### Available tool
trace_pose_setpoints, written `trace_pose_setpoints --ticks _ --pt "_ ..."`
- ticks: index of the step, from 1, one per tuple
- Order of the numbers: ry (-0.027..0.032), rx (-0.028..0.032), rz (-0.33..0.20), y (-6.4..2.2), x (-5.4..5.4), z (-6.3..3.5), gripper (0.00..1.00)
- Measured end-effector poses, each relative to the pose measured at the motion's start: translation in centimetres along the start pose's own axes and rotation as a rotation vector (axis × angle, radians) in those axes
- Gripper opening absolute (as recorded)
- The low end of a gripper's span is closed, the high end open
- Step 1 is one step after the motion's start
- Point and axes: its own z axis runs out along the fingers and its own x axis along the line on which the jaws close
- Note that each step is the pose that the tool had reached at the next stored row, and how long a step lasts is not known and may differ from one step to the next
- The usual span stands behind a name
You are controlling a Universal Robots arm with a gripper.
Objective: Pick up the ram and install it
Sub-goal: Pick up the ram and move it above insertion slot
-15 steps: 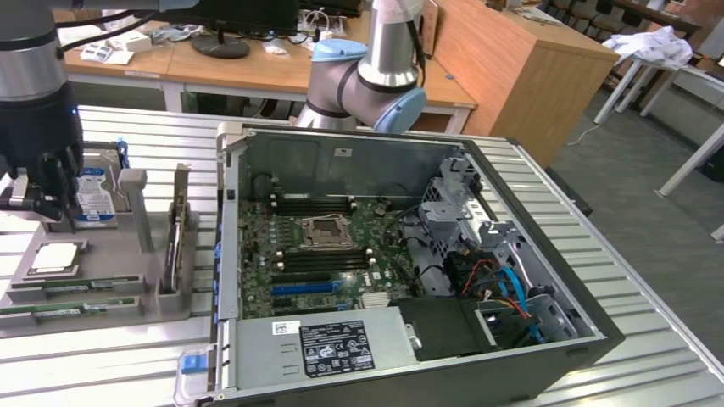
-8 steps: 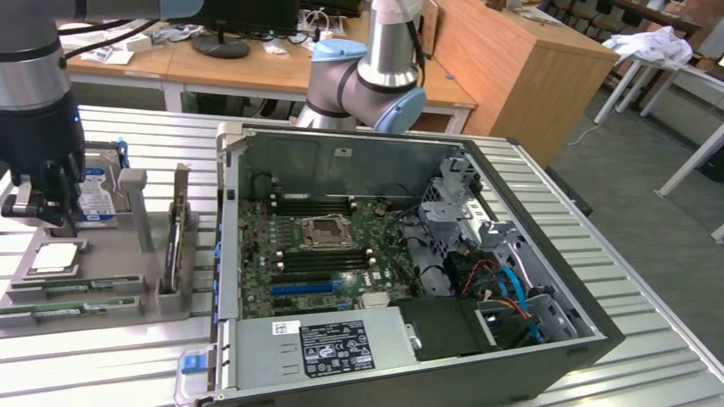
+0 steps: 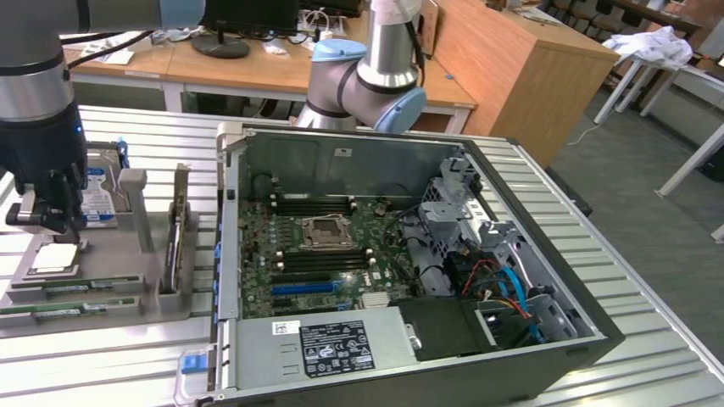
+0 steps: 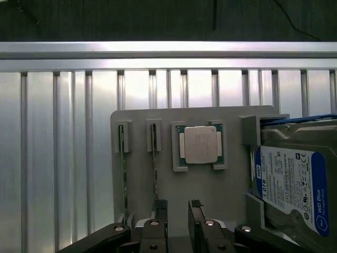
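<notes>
Two rams, thin green sticks, stand on edge in slots of a grey holder tray (image 4: 237,174): one ram (image 4: 154,163) and a second ram (image 4: 124,174) beside it. In the exterior view they lie at the tray's front, ram (image 3: 70,291) and ram (image 3: 57,312). My gripper (image 4: 178,211) is open and holds nothing. It hovers over the tray, with its fingertips well above the CPU and the nearer ram. In the exterior view my gripper (image 3: 47,227) hangs above the tray at the far left.
On the tray, a silver CPU (image 4: 200,145) sits next to the rams and a blue-labelled hard drive (image 4: 289,184) stands at its edge. The open computer case (image 3: 531,254) with its motherboard (image 3: 322,250) lies to the exterior view's right. A second arm's base (image 3: 368,80) stands behind it.
</notes>
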Motion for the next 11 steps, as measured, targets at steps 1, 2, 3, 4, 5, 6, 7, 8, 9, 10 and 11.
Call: trace_pose_setpoints --ticks 1,2,3,4,5,6,7,8,9,10,11 --pt "0.0000 0.0001 0.000 -0.01 0.01 0.13 0.30" --pt "-0.0001 0.0001 0.000 -0.01 0.01 0.25 0.30" --pt "-0.0001 0.0000 0.000 -0.02 0.02 0.39 0.30" --pt "0.0000 0.0000 0.000 -0.02 0.02 0.51 0.30" --pt "-0.0001 0.0001 0.000 -0.03 0.03 0.63 0.30" --pt "0.0000 0.0000 0.000 -0.03 0.03 0.74 0.30" --pt "0.0000 0.0000 0.000 -0.04 0.04 0.84 0.30" --pt "-0.0001 0.0001 0.000 -0.04 0.04 0.92 0.30" --pt "0.0001 0.0000 0.000 -0.04 0.04 0.92 0.30" --pt "0.0000 0.0000 0.000 -0.04 0.04 0.92 0.30" --pt "0.0000 -0.0001 0.000 -0.04 0.04 0.92 0.30"
